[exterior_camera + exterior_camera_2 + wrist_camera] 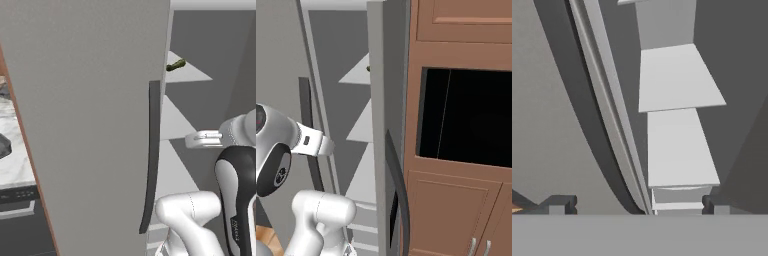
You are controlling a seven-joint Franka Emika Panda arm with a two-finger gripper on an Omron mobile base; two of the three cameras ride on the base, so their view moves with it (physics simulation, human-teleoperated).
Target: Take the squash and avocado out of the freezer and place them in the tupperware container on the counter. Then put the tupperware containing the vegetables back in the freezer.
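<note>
The freezer stands open, its broad grey door with a long dark handle swung toward me. Pale inner shelves show to the right of the door. On an upper shelf lies an elongated dark green vegetable, by its shape the squash. The avocado is hidden. My gripper is open, with nothing between its widely spread fingertips, and faces the lower shelves beside the door edge. At the far left, the dark grey tupperware container sits on the marble counter.
Brown wooden cabinets with a black recess stand right of the freezer. A second grey door edge with a curved dark handle juts out beside them. A black appliance panel sits under the counter.
</note>
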